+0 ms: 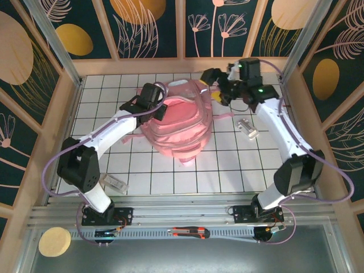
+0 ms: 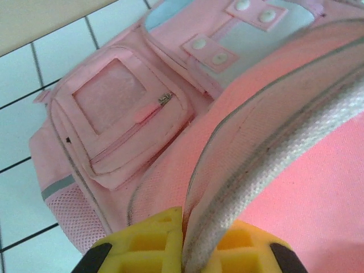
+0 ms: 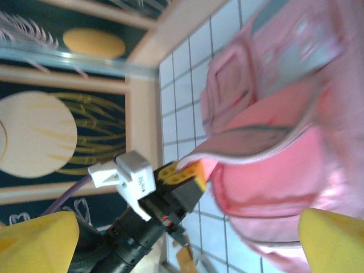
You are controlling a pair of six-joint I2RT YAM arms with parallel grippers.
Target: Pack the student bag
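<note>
The student bag [image 1: 181, 129], a large pink backpack, lies in the middle of the tiled table with its main opening facing up. My left gripper [image 1: 161, 109] is shut on the left rim of that opening. In the left wrist view its yellow fingers [image 2: 149, 242] pinch the grey-edged rim, with the bag's front pocket [image 2: 114, 116] beyond. My right gripper [image 1: 219, 94] hovers at the bag's back right corner. Its yellow fingertips [image 3: 34, 239] stand wide apart with nothing between them. Ahead of it I see the bag [image 3: 273, 165] and the left gripper [image 3: 183, 174] holding the lifted rim.
A small clear object [image 1: 248, 128] lies right of the bag. Another clear item [image 1: 116, 183] sits beside the left arm's base. A utility knife [image 1: 190, 232] rests on the front rail, with a yellow disc [image 1: 54, 241] at the near left. Wooden walls enclose the table.
</note>
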